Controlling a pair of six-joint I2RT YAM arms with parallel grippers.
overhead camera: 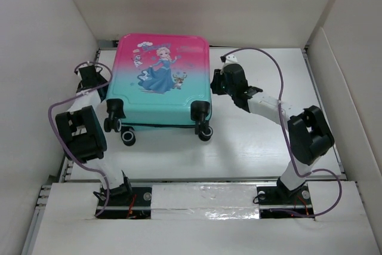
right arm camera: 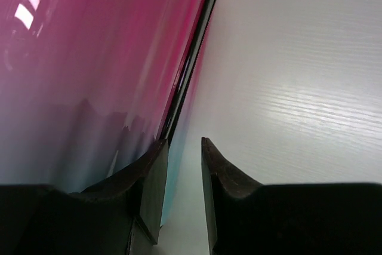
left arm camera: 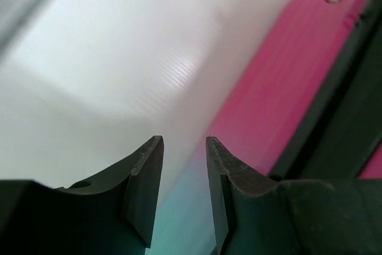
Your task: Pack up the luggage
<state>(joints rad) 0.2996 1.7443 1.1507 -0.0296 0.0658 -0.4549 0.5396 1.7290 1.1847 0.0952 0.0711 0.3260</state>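
Back left part of the white table (overhead camera: 256, 147): the luggage (overhead camera: 161, 82) lies flat and shut, printed face up, with its wheels (overhead camera: 128, 137) toward the near edge.
Left gripper (left arm camera: 184, 141): close beside the case's left side, jaws a narrow gap apart, nothing between them.
Right gripper (right arm camera: 184, 141): close beside the right side, by the black zipper seam (right arm camera: 191, 70), jaws likewise narrowly parted and empty.
Feel of it: a stiff hard shell, I'd judge, glossy and slippery on its broad faces, probably light, and unlikely to give under a pinch.
Where to take hold: I'd say the seam lip or zipper trim along the sides, since the smooth lid offers the fingers nothing.
Count: one suitcase, two arms, two grippers. At least three wheels show, though I cannot count them surely.
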